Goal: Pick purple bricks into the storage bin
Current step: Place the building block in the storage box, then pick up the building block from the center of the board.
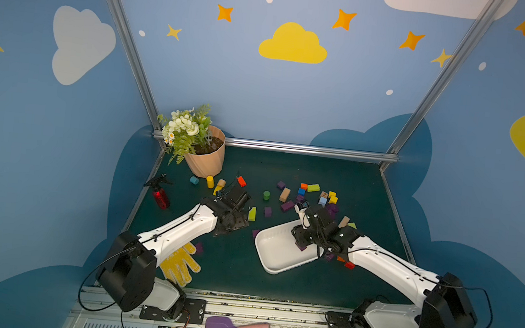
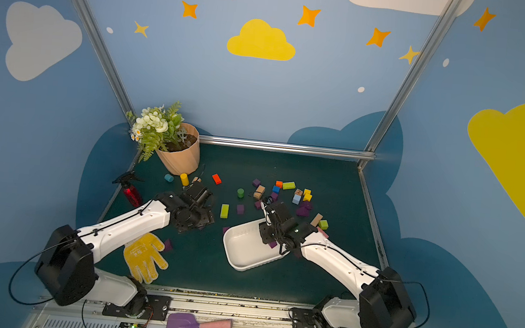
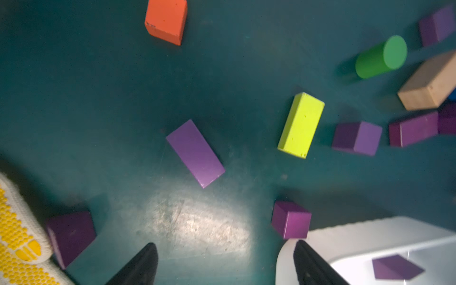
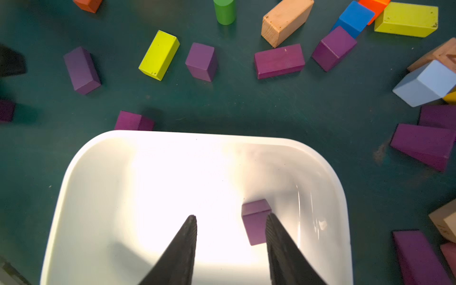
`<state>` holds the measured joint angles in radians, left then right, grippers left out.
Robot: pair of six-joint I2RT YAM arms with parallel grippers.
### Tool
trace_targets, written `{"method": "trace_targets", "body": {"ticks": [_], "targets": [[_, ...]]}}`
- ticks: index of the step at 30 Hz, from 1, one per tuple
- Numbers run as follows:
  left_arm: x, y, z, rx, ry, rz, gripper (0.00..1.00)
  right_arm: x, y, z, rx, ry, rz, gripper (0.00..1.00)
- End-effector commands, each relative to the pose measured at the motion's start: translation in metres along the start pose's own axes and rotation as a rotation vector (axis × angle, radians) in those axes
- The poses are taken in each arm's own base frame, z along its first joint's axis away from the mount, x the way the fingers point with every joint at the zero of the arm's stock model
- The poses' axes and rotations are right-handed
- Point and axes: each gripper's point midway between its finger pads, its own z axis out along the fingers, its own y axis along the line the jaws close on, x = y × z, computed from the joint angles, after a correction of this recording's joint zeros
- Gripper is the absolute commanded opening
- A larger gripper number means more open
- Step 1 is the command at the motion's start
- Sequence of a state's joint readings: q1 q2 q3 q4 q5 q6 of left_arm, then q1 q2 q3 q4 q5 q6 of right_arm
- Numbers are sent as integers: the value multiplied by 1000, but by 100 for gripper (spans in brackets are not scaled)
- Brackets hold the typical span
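Right gripper [image 4: 231, 217] stands parted and empty over the storage bin [image 4: 197, 133]. A purple brick [image 4: 255, 222] lies on its floor just beside one finger, long axis roughly along it; both top views show only its corner. Left gripper [image 3: 225, 243] gapes empty, and an oblong purple brick [image 3: 195, 153] lies diagonally on the mat [image 3: 98, 98] ahead.

Blue cloud-painted walls [image 1: 217, 78], dark green tabletop [image 1: 358, 175]

top views: high over front edge, far, facing down and back, whole green table [image 1: 238, 267] in both | left wrist: close, facing down on table beside storage bin [image 3: 370, 227] | right wrist: close, down into bin | wrist views share bin rim, lime block [image 3: 301, 124]
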<state>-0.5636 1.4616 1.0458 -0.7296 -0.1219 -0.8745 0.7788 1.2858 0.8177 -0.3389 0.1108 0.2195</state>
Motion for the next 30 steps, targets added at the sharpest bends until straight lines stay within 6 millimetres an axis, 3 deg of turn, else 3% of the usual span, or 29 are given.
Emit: {"method": "trace_targets", "body": {"ticks": [1,9,16,17,20,30], "targets": [[-10,5,2,-50,-29,-101,84,-3,11,-6,-39,-43,-39,48],[-18,14,21,-98,-37,-288,77,6,34,-4,-70,-91,-141,51],[-22,13,36,-124,-8,-343,75,5,61,-14,-134,-172,-239,53],[-22,12,38,-128,-3,-351,75,14,63,-12,-147,-169,-256,53],[-23,12,46,-132,18,-384,75,16,73,-17,-175,-206,-293,54],[-17,20,69,-173,55,-478,68,16,82,-24,-208,-242,-309,55]]}}
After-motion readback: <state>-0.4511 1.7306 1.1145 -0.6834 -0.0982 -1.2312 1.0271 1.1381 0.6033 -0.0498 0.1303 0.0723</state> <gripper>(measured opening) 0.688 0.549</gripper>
